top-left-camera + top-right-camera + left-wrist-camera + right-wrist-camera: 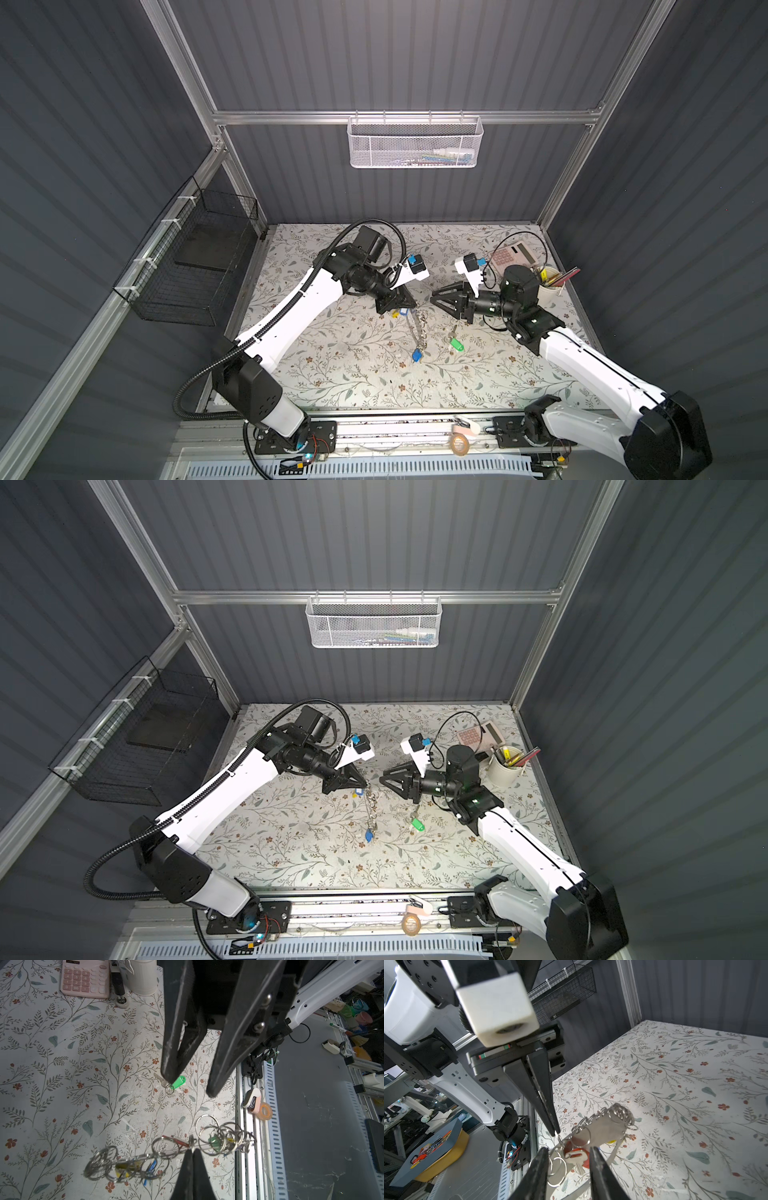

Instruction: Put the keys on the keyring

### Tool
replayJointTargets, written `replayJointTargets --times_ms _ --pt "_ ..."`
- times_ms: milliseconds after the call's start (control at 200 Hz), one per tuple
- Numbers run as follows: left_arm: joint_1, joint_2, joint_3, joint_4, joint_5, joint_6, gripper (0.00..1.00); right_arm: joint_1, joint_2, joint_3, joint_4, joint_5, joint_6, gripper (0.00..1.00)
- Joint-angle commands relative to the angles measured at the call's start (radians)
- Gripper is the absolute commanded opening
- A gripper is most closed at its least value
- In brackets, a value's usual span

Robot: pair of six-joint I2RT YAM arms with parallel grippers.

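Pinching the keyring [417, 328] between jaws pressed tightly together, the left gripper [412, 305] is holding the loop up near the centre of both top views, just left of the middle. The loop, crowded with silver rings and blue, yellow and red tags, is trailing from those tips toward the lower centre of the frame and ending at a blue tag [416, 355]; whether that end is touching the floral table [332, 374] cannot be told. The right gripper [434, 297] is facing it from the right, jaws spread apart and gripping nothing; in the right wrist view a red-tagged key [574, 1155] of the loop is showing in the gap between its fingers [537, 1169]. The keys [457, 344] with the green tag are lying flat on the table, right of the loop and apart from it, below the right gripper, with neither gripper touching them. A pink calculator [509, 253] and a white cup [546, 286] are sitting at the table's upper right.
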Motion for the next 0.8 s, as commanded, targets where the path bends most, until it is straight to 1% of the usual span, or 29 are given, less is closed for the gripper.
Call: replayJointTargets --times_ms 0,85,175,290,415,505,790 --pt "-0.007 0.001 0.043 -0.009 0.032 0.011 0.0 0.03 0.038 0.012 0.006 -0.025 -0.008 0.35" --pt "-0.008 0.002 0.046 -0.008 0.031 0.01 0.0 0.047 0.055 0.022 0.001 -0.027 -0.015 0.33" --pt "-0.008 0.003 0.048 -0.008 0.031 0.009 0.0 0.056 0.066 0.027 0.002 -0.03 -0.018 0.3" --pt "-0.01 0.004 0.05 -0.007 0.038 0.007 0.0 0.062 0.076 0.033 -0.008 -0.025 -0.029 0.29" --pt "-0.012 0.009 0.053 -0.009 0.031 0.006 0.0 0.07 0.077 0.033 -0.007 -0.027 -0.033 0.26" --pt "-0.013 0.016 0.059 -0.014 0.03 0.006 0.0 0.071 0.075 0.035 -0.005 -0.029 -0.029 0.22" --pt "-0.017 0.022 0.062 -0.007 0.035 -0.004 0.0 0.08 0.079 0.04 -0.004 -0.032 -0.031 0.16"
